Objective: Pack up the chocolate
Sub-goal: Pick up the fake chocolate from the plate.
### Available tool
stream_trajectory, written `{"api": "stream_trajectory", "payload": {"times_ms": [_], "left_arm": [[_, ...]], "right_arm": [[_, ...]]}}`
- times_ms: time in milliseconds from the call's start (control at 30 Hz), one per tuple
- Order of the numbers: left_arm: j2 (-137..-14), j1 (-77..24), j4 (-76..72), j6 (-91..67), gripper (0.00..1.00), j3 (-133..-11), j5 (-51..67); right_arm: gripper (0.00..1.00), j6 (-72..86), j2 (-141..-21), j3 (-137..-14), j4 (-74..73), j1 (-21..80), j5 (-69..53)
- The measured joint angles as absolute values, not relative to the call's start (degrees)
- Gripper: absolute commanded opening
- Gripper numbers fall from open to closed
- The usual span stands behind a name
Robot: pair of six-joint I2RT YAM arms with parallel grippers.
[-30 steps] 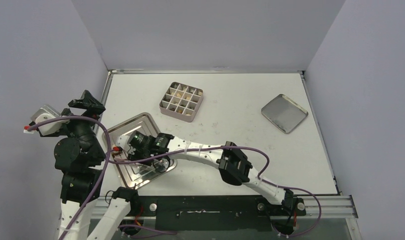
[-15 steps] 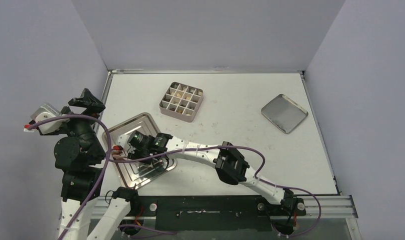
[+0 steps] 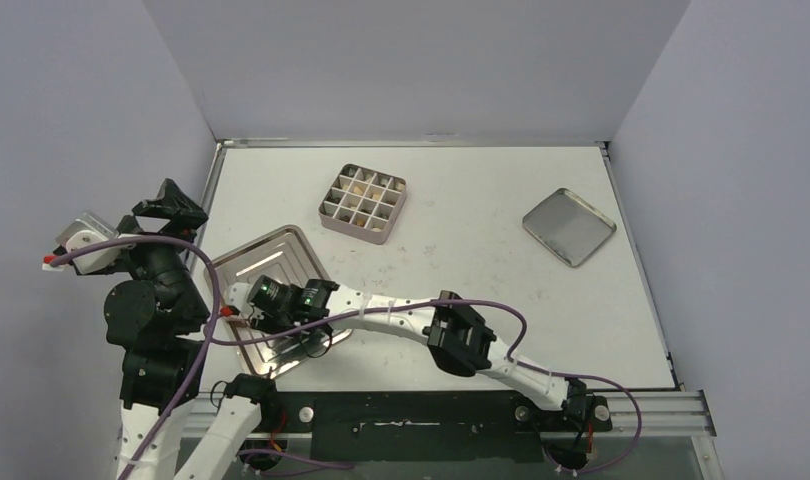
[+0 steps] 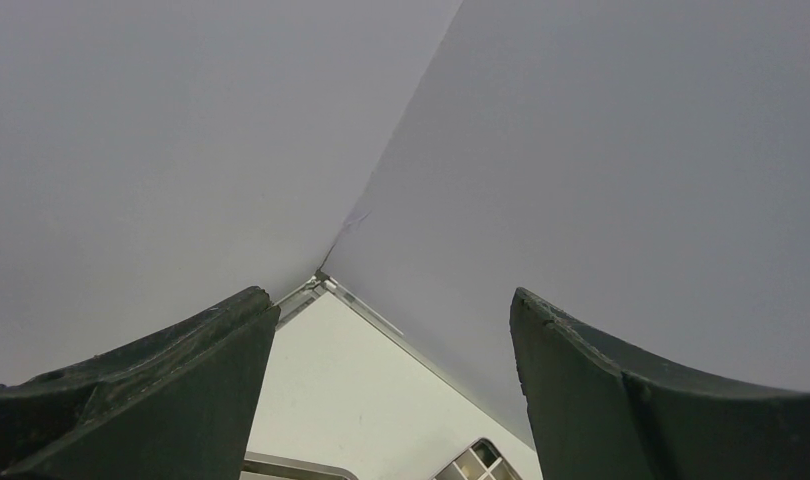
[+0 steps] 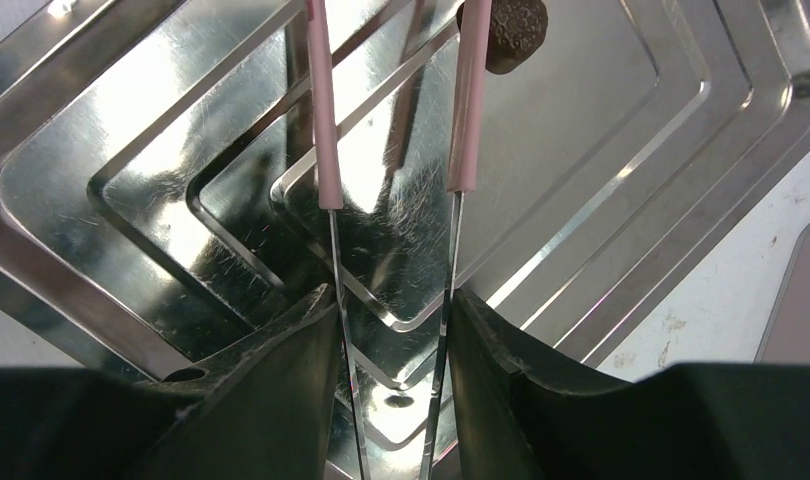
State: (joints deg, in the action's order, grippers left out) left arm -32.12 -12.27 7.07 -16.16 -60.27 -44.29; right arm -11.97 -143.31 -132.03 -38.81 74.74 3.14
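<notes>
- on the table (image 3: 461, 290) the packing looks part done, by my reading: some pieces are in and at least one is not.
- tray (image 3: 273, 258) lies at the near left under the right arm. the wrist view takes in much of its stepped steel and shows only one piece there.
- tin (image 3: 353, 228) stands open further back, near mid-table. some of its cells hold pale and tan bits and others look dark, but i cannot count them from above.
- lid (image 3: 569, 226) lies well apart at the right, so closing the tin is not yet done.
- left gripper (image 4: 393, 300) is raised at the left edge and aimed at the wall corner. its jaws are wide apart with nothing between them, and i judge it idle in this step.
- right gripper (image 5: 393, 305) hangs low over the tray. its fingers press on both blades of the tweezers (image 5: 324, 120), so it is clamped on that tool, while the blades themselves stand apart.
- chocolate (image 5: 509, 28) is a dark, round, dimpled piece on the tray at the top of the wrist view. it is touching or just beside the right blade, not between the two. the blade tips run out of view, so i cannot tell more.
- left to do, as i judge: bring this piece between the blades, carry it to a free cell, deal with any pieces the arm hides, then fit the lid.
</notes>
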Motion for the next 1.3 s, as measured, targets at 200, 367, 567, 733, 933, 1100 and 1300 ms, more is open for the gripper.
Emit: {"api": "stream_trajectory", "payload": {"times_ms": [200, 367, 567, 733, 933, 1100, 1300], "left_arm": [[-31.46, -12.27, 7.22, -16.03, 0.84, -60.55, -44.31], [-31.14, -12.27, 7.29, -15.99, 0.85, -60.82, -44.31], [-31.14, -12.27, 7.31, -15.97, 0.84, -60.82, -44.31], [-31.14, -12.27, 7.31, -15.97, 0.85, -60.82, -44.31], [-31.14, -12.27, 7.31, -16.08, 0.85, -60.80, -44.29], [-31.14, -12.27, 7.31, -16.36, 0.84, -60.73, -44.25], [-31.14, -12.27, 7.33, -16.84, 0.84, -60.62, -43.86]], "right_arm": [[0.28, -12.86, -143.31, -132.03, -38.19, 75.46, 5.28], [0.18, -13.30, -143.31, -132.03, -38.17, 75.50, 7.18], [0.13, -13.32, -143.31, -131.90, -37.39, 75.50, 8.62], [0.08, -12.97, -141.91, -128.16, -36.01, 75.50, 10.13], [0.07, -11.09, -136.49, -121.60, -36.10, 75.35, 10.59], [0.07, -9.02, -130.52, -117.23, -35.16, 74.37, 9.58], [0.06, -7.16, -126.69, -115.72, -33.23, 71.09, 6.87]]}}
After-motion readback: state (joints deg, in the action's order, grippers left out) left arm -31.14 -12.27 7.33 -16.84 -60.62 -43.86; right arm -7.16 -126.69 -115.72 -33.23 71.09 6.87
